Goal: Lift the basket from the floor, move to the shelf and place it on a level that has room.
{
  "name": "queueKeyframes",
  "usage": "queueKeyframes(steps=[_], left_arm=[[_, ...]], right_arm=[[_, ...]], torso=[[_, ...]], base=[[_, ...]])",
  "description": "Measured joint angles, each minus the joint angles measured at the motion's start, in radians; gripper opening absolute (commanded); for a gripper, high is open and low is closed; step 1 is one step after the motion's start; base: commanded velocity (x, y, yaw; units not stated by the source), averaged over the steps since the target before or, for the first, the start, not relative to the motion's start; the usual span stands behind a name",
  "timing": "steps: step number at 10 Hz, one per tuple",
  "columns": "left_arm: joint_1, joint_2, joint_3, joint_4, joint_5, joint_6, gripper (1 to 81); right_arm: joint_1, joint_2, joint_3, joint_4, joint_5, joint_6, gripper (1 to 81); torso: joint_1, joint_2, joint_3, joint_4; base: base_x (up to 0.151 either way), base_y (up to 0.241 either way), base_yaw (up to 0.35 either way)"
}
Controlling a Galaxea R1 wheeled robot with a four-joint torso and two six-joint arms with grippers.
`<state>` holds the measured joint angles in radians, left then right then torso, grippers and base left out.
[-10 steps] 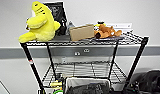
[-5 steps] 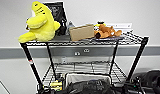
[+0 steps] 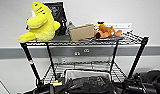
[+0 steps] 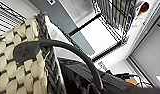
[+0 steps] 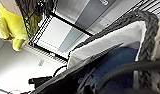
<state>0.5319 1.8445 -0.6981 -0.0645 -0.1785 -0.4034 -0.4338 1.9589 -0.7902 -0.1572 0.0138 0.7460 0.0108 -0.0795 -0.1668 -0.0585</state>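
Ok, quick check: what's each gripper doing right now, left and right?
Left gripper: at the basket's woven side; nearly shut.
Right gripper: beside the basket's rim; nearly shut.

The shelf top tier carries a yellow plush toy, cardboard box, and brown plush.

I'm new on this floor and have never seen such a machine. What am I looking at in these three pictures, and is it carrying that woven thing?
It is a wheeled robot with two arms. One picture comes from a camera high on its head; the others from cameras on its wrists. Ahead stands a black wire shelf. Its top tier holds a yellow plush toy, a cardboard box and an orange plush toy. The woven basket is held up in front of the shelf, with the dark arms beside it. Both wrist cameras look close along its sides, so it seems carried.
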Motion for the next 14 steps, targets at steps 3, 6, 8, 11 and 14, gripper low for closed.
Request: queueKeyframes(steps=[3, 6, 8, 11, 14], left_arm=[[-0.026, -0.013, 0.006, 0.000, 0.002, -0.017, 1.0], [-0.075, -0.016, 0.006, -0.003, 0.032, -0.040, 1.0], [-0.125, -0.016, 0.006, -0.003, 0.060, -0.068, 1.0], [-0.188, -0.004, -0.020, -0.003, 0.098, -0.118, 1.0], [-0.203, 0.040, -0.098, -0.003, 0.134, -0.138, 1.0]], right_arm=[[0.043, -0.003, 0.008, 0.031, -0.019, 0.000, 1.0], [0.072, -0.002, 0.010, 0.054, -0.034, 0.001, 1.0], [0.113, -0.002, 0.011, 0.076, -0.036, 0.000, 1.0], [0.161, 0.007, 0.000, 0.107, -0.048, 0.000, 1.0], [0.171, 0.061, -0.078, 0.119, -0.082, 0.000, 1.0]], torso=[[0.000, 0.000, 0.000, 0.000], [0.000, 0.000, 0.000, 0.000], [0.000, 0.000, 0.000, 0.000], [0.000, 0.000, 0.000, 0.000], [0.000, 0.000, 0.000, 0.000]], base=[[0.000, 0.000, 0.000], [0.000, 0.000, 0.000], [0.000, 0.000, 0.000], [0.000, 0.000, 0.000], [0.000, 0.000, 0.000]])
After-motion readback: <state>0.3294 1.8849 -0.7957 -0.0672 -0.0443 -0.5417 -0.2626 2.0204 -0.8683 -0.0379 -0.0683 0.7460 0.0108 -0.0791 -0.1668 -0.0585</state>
